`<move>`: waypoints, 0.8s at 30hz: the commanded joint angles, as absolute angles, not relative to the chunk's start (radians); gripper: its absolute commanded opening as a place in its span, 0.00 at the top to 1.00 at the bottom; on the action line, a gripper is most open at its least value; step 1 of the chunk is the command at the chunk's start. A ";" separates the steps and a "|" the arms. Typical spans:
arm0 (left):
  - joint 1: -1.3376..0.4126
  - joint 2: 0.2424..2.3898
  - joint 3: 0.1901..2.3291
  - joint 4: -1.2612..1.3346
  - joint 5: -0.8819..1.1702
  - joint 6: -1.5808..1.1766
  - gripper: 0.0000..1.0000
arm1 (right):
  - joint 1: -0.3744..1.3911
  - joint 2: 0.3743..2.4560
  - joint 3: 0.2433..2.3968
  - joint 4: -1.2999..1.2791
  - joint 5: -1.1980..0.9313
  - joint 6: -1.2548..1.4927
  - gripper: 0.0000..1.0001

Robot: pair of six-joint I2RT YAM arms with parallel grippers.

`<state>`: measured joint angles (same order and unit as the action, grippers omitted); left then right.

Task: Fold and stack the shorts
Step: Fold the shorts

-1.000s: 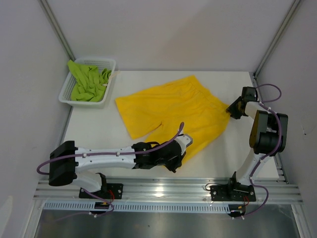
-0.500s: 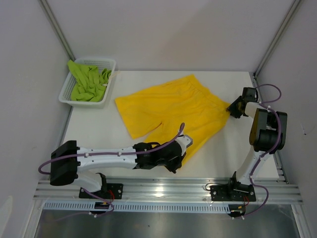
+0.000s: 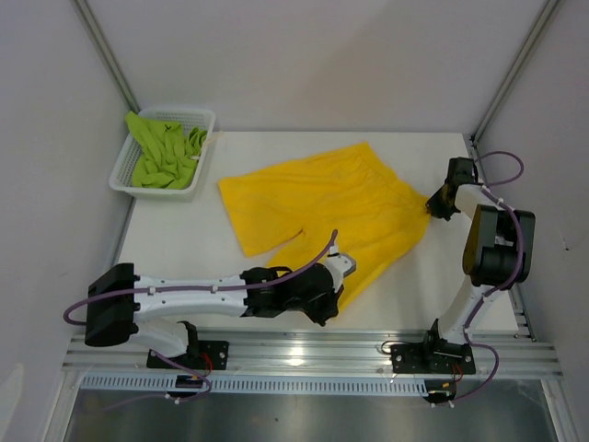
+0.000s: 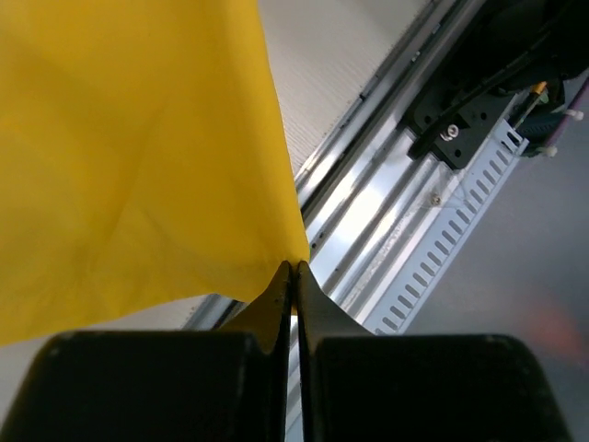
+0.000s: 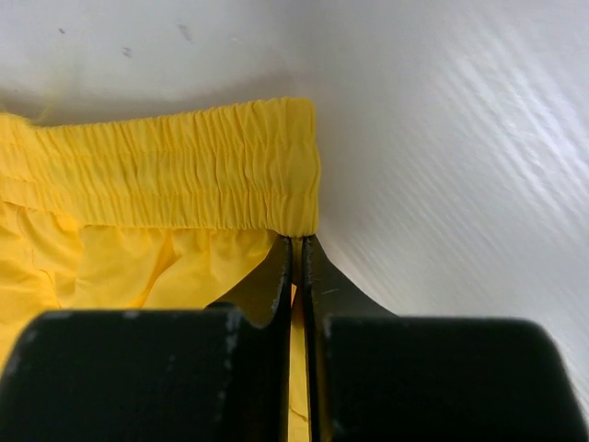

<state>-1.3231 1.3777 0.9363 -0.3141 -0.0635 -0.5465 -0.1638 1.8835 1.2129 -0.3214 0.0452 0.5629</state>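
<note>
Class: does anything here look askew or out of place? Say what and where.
Lime green fabric shorts sit crumpled in the white plastic mesh basket, far left, spilling over its rim. Bright yellow fabric shorts lie diagonally on the table, unfolded.

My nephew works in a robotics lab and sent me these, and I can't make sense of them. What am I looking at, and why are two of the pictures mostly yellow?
These are two white robot arms bolted at the near edge of a white table. The wide picture comes from a fixed camera above and behind them. The two close-ups come from cameras on the wrists, each looking past its own black pincer.

A pair of bright yellow fabric shorts lies spread on the table. The left pincer is shut on a leg hem corner nearest the arms. The right pincer is shut on one end of the gathered waistband. That is why both close-ups are full of yellow.

A lime green pair of shorts lies crumpled in a white plastic mesh basket at the far left corner.
</note>
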 commanded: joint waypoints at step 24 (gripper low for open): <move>-1.289 1.128 1.184 -0.523 -0.038 -0.606 1.00 | -0.210 1.480 1.420 -0.732 0.130 0.468 1.00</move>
<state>-1.3933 1.2556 1.2053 -0.4610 -0.0315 -0.6102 -0.2070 1.4830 1.3506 -0.7376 0.1814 0.4664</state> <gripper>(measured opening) 0.003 0.019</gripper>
